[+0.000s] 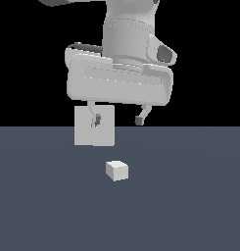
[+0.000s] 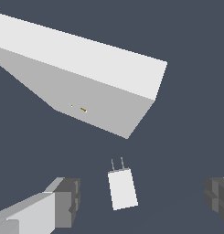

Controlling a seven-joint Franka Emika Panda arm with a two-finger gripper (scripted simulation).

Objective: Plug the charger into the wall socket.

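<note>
Two thin prongs of the charger [image 2: 122, 188] point toward the wall socket [image 2: 99, 103].

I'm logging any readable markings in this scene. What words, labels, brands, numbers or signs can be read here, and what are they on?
None: no readable text in either view.
Wall socket: only tiny yellowish marks at its centre, not lettering.
Charger: plain white, two thin prongs, no label.
Pincer: unmarked grey.
</note>
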